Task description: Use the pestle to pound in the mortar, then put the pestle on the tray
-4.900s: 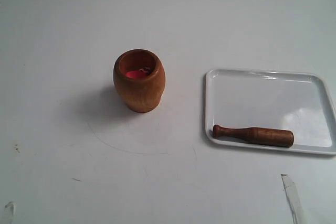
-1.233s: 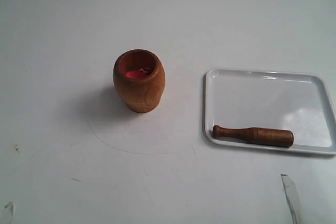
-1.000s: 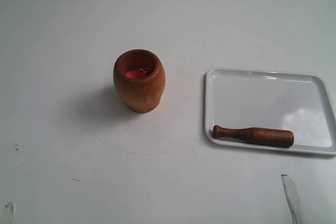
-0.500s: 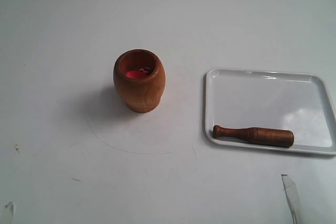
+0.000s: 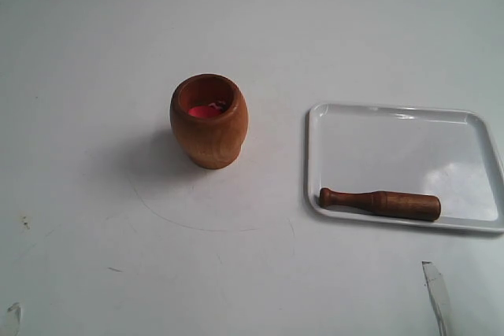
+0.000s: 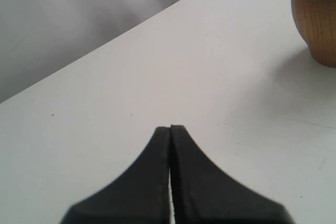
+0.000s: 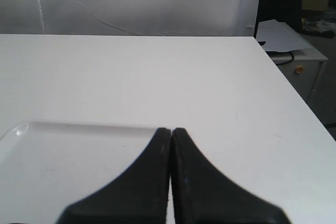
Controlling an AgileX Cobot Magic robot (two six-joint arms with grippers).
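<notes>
The orange-brown wooden mortar [image 5: 209,121] stands upright on the white table, left of centre, with a pink-red bit inside. The dark brown pestle [image 5: 380,203] lies flat along the near edge of the white tray [image 5: 402,127] at the right, knob end pointing left. Neither arm shows in the exterior view. My left gripper [image 6: 170,128] is shut and empty over bare table, the mortar [image 6: 316,18] off to one side. My right gripper [image 7: 171,130] is shut and empty, its tips over the tray's rim [image 7: 84,126]; only a sliver of the pestle is in that view.
A small strip of tape [image 5: 437,293] lies on the table near the front right edge, another scrap [image 5: 11,316] at the front left. The right wrist view shows the table's side edge [image 7: 294,87] with a cabinet and papers beyond.
</notes>
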